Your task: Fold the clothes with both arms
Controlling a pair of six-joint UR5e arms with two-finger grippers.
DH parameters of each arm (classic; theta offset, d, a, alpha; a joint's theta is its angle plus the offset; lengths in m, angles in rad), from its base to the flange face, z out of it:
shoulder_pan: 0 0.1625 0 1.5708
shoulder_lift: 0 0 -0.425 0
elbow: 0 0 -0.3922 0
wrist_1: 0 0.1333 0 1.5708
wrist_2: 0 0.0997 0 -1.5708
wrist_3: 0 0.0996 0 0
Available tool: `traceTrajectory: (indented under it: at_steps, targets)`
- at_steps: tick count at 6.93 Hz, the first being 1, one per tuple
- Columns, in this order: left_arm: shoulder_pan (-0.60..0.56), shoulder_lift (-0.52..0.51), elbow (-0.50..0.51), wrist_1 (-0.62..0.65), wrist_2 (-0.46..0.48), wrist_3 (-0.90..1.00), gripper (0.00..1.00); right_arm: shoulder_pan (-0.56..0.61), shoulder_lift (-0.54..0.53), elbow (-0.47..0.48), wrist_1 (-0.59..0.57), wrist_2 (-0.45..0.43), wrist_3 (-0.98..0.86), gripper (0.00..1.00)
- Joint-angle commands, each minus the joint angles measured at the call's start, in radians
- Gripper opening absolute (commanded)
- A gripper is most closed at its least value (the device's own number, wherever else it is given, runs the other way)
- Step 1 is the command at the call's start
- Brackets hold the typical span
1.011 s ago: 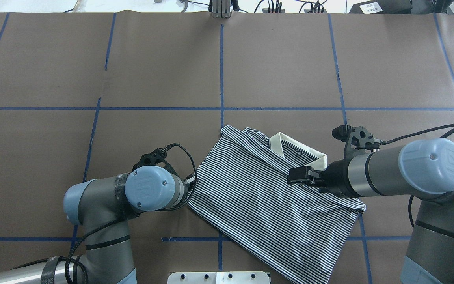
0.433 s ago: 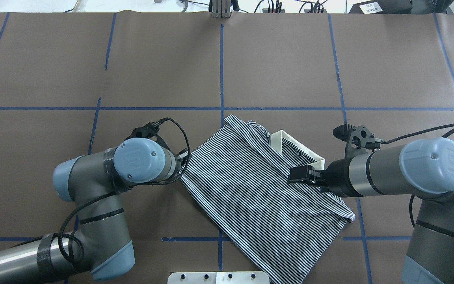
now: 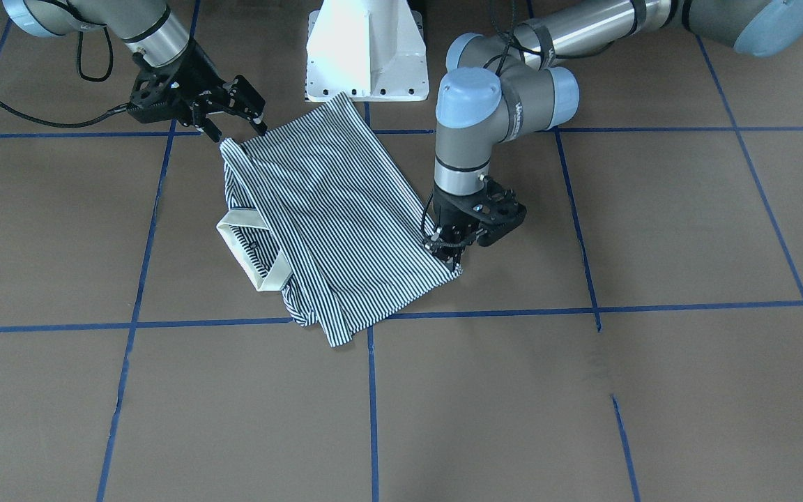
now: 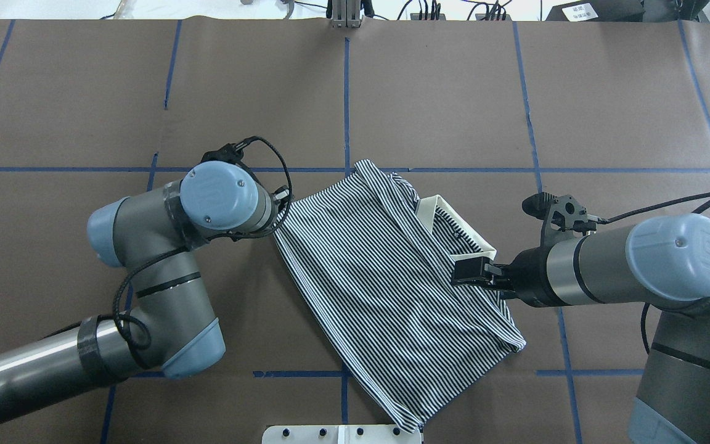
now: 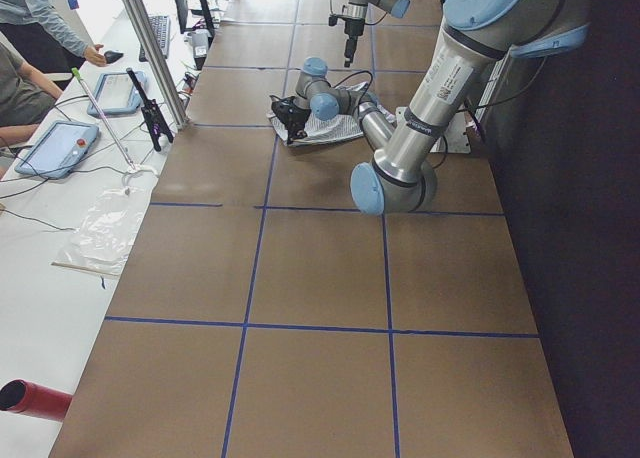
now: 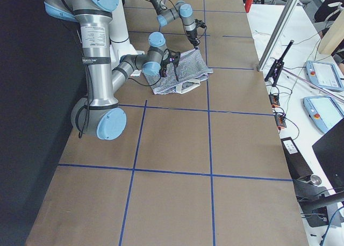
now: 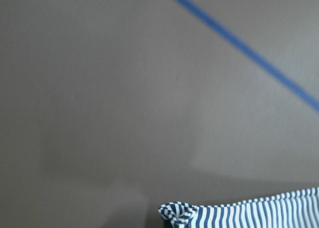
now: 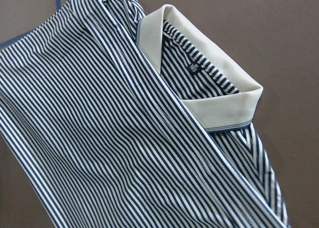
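Observation:
The striped polo shirt [image 4: 379, 277] lies partly folded and askew on the brown table, white collar [image 4: 427, 213] toward my right arm. My left gripper [image 3: 452, 258] is shut on the shirt's left corner; in the overhead view its wrist hides the fingers. The left wrist view shows only a pinched bit of striped cloth [image 7: 179, 213]. My right gripper [image 3: 240, 131] hovers above the shirt's edge beside the collar [image 3: 241, 261], its fingers standing apart. In the overhead view the right gripper [image 4: 463, 272] lies over the cloth. The right wrist view shows the shirt [image 8: 99, 138] and collar [image 8: 224, 101] close up.
The white pedestal base [image 3: 363, 52] stands at the robot's side of the table, just behind the shirt. Blue tape lines [image 4: 346, 98] cross the table. In the left side view, operators and tablets [image 5: 60, 143] are at a side bench.
My left gripper has moved away from the robot and leftward, dragging the shirt's corner. The shirt swung and slid left under my right gripper, which stayed in place.

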Motion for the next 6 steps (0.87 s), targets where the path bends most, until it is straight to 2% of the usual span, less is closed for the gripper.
traceTrajectory:
  at_steps: [1,2,4,6]
  targets:
    - [-0.096,-0.131,0.266,-0.198,0.0,0.089,0.0,0.003,-0.002,0.0,0.0,-0.004,0.0,1.0]
    - [-0.109,-0.199,0.38,-0.26,0.002,0.106,0.0,0.004,-0.002,-0.001,0.0,-0.004,0.0,1.0]
    - [-0.119,-0.213,0.466,-0.406,0.057,0.138,0.0,0.018,-0.001,-0.012,0.0,-0.002,0.0,1.0]
    - [-0.132,-0.213,0.491,-0.417,0.06,0.156,0.0,0.02,0.002,-0.018,0.0,-0.004,0.0,1.0]
